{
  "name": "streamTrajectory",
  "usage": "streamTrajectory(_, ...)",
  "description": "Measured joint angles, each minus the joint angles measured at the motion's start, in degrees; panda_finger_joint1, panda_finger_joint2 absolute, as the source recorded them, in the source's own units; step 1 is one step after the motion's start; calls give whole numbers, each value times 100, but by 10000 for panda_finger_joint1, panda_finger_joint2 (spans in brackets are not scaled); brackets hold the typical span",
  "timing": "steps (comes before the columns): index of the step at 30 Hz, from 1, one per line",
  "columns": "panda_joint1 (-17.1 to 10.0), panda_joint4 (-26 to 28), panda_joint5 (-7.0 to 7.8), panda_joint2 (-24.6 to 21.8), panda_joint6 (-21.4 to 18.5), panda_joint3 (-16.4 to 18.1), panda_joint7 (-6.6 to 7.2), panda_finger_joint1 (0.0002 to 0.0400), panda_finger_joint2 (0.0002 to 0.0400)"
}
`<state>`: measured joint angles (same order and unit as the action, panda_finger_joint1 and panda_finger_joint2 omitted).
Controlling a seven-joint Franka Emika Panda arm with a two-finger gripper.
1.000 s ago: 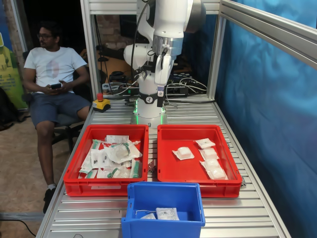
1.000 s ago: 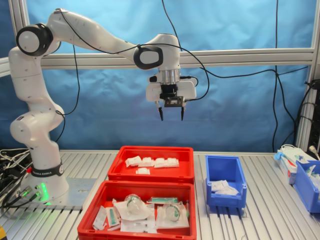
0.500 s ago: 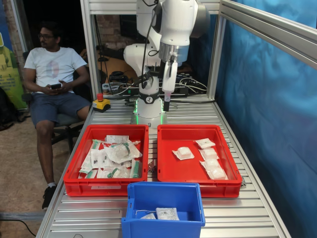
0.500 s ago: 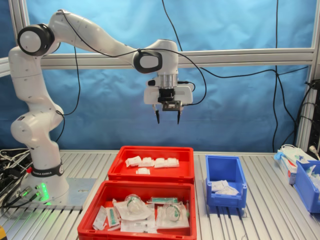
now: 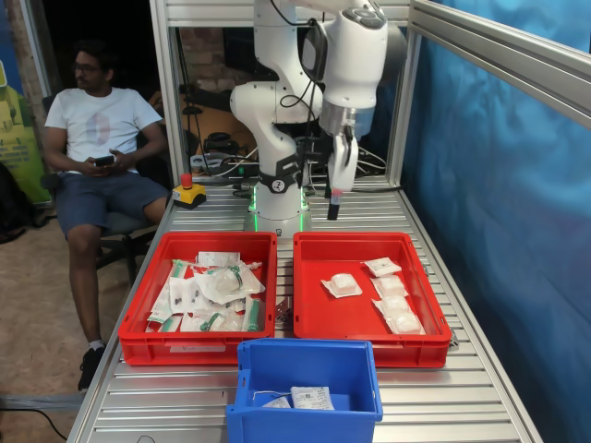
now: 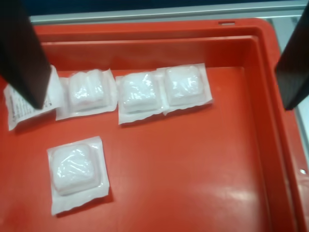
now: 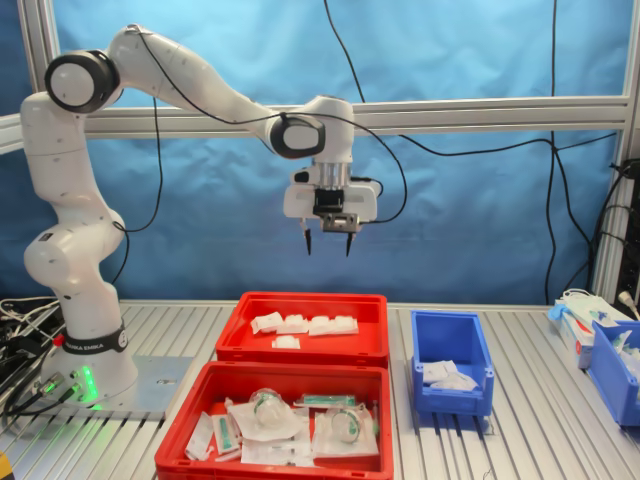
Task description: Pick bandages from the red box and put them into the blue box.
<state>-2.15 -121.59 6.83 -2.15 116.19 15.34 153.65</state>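
The red box [image 5: 343, 318] holds several bandages [image 5: 342, 284], white puffy pouches, along its side at the first exterior view's right. In the wrist view, three bandages [image 6: 140, 93] lie in a row, one [image 6: 77, 169] lies apart, and a dark finger [image 6: 21, 53] partly hides another. My gripper [image 5: 333, 201] is open and empty, well above the red box's far end. In the second exterior view the gripper [image 7: 327, 244] hangs high over the red box [image 7: 300, 350] and its bandages [image 7: 305, 325]. The blue box [image 5: 305, 349] stands at the table's front with a few white packets inside; it also shows in the second exterior view [image 7: 452, 398].
A twin red crate [image 5: 138, 346] with green-marked packets sits beside the red box. A person [image 5: 97, 129] sits at the first exterior view's left. An emergency button [image 5: 187, 192] stands near the robot base. Another blue bin [image 7: 612, 375] stands at the second exterior view's right.
The arm has swung toward the first exterior view's right and come lower, bringing the open gripper over the red box with the bandages. The boxes and pouches have not moved.
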Motion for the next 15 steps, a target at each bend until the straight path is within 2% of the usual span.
streamTrajectory(4, 74, -132, -45, 89, 246, 8, 0, 400, 400)
streamTrajectory(9, 152, -500, -203, 179, 810, 14, 0, 400, 400)
streamTrajectory(15, 195, -978, -265, 214, 1310, 17, 0, 400, 400)
